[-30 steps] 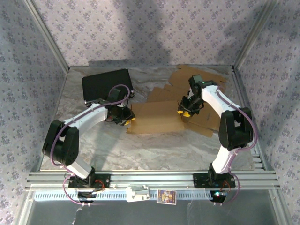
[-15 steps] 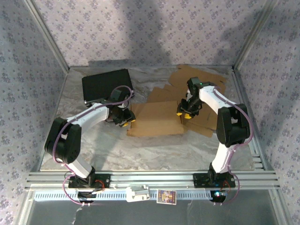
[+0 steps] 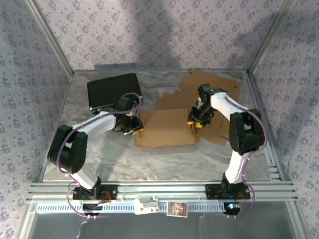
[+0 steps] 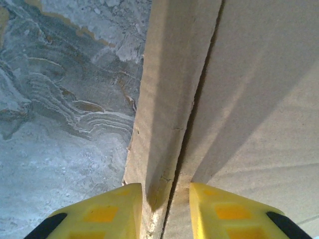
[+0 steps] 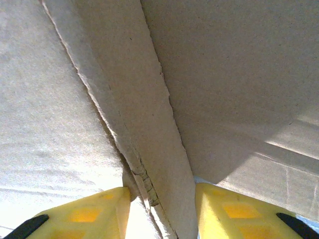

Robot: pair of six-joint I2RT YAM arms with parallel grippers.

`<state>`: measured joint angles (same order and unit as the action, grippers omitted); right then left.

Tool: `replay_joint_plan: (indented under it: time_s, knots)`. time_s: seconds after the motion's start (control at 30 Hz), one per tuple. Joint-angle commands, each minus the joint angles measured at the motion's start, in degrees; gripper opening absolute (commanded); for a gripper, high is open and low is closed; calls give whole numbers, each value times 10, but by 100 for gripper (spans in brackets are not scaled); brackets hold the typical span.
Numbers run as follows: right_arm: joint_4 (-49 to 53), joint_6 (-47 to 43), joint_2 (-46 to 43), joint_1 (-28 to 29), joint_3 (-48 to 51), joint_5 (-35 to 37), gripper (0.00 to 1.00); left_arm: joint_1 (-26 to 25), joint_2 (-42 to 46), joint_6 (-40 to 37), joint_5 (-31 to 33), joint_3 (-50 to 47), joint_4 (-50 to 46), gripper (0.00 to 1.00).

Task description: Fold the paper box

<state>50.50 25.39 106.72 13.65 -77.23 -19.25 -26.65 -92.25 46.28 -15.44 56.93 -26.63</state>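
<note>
The paper box (image 3: 167, 127) is a flat brown cardboard blank in the middle of the table. My left gripper (image 3: 136, 128) is at its left edge. In the left wrist view the yellow fingers (image 4: 107, 211) stand on either side of a narrow raised side flap (image 4: 167, 124), closing on it. My right gripper (image 3: 195, 121) is at the box's right edge. Its fingers (image 5: 89, 211) straddle the creased right side flap (image 5: 149, 139), which fills the gap between them.
A black case (image 3: 112, 90) lies at the back left, just behind the left arm. More cardboard sheets (image 3: 219, 84) lie at the back right, partly under the right arm. Metal frame posts and patterned walls close in the marbled table (image 3: 164, 162).
The right gripper has come down a little at the box's right edge. The left gripper has stayed at the box's left flap, and its jaws have narrowed onto it.
</note>
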Motion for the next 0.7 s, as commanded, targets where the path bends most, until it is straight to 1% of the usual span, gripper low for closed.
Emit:
replay_joint_plan:
  time_s: [0.0,0.07,0.17,0.23,0.37,0.47,0.53,0.67]
  knots:
    - [-2,-11,7,6,19,14,40,4,14,-15,11,-23,18,28]
    - [-7,-17,-3,5,20,7,41,5,22,-20,3,-36,42,25]
    - [-19,-31,-28,4,27,4,43,10,31,-32,-5,-53,63,14]
    - [-38,-38,-49,2,40,7,47,16,35,-35,-10,-62,67,10]
    - [-96,-39,-89,-18,72,-29,57,25,47,-40,-13,-85,71,9]
    - [-136,-41,-100,-31,84,-73,63,35,58,-42,-20,-103,83,9]
    - [-157,-40,-98,-41,102,-104,65,44,64,-44,-31,-116,96,8]
    - [-239,-26,-90,-60,130,-154,67,67,71,-45,-55,-143,123,6]
